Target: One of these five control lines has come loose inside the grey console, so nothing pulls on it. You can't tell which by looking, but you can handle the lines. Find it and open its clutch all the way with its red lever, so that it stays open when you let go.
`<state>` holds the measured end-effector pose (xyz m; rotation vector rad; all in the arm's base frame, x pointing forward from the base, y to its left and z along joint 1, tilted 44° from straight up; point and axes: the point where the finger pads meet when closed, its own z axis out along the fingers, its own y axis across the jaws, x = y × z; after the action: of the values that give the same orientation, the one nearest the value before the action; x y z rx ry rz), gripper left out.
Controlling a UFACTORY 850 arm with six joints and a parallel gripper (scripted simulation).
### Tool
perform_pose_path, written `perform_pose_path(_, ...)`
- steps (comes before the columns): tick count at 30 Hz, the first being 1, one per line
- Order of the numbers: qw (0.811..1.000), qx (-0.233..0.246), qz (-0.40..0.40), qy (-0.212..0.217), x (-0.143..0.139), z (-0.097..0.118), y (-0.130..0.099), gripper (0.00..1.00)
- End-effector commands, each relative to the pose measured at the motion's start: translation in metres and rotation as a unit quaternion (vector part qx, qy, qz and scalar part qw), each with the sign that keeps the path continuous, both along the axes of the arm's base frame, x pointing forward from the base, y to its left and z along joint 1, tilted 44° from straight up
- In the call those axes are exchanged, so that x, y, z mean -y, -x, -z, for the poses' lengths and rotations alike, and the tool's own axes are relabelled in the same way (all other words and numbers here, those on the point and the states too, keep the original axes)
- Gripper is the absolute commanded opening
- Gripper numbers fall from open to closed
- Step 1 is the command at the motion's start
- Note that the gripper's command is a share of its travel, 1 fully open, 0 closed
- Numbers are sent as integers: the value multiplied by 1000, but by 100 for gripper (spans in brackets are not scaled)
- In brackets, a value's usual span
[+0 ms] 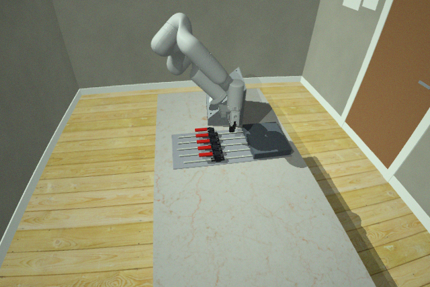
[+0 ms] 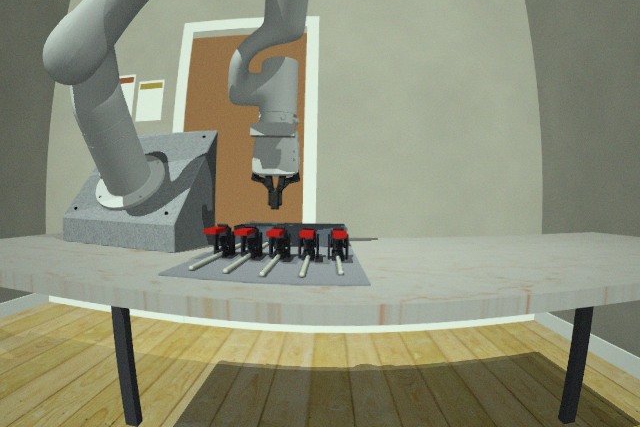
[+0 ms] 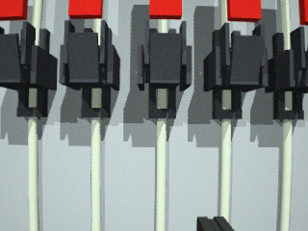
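Note:
Five pale control lines (image 1: 211, 145) lie side by side on a grey plate (image 1: 208, 150) and run into the grey console (image 1: 267, 139). Each line passes through a black clutch (image 3: 165, 72) with a red lever (image 3: 165, 9). The levers (image 2: 276, 232) all lie at the same angle, on the side away from the console. My gripper (image 1: 233, 126) (image 2: 274, 201) is shut and empty. It hangs above the lines, between the clutch row and the console, touching nothing. In the wrist view its fingertips (image 3: 214, 223) show just left of the fourth line (image 3: 225, 168).
The arm's grey wedge-shaped base (image 2: 149, 195) stands on the table behind the plate. The console sits at the right end of the plate. The table edge (image 2: 320, 303) is in front of the line ends.

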<state>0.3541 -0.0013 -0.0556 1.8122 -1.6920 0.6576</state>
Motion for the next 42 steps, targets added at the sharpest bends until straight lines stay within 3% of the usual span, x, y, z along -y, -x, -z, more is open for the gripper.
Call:
perform_pose_path(1, 1000, 1, -1, -1, 5, 0, -5, 0)
perform_pose_path(11, 1000, 1, -1, -1, 16, 11, -5, 0)
perform_pose_path(26, 1000, 1, -1, -1, 57, 54, -3, 0)
perform_pose_path(42, 1000, 1, -1, -1, 64, 61, -4, 0)
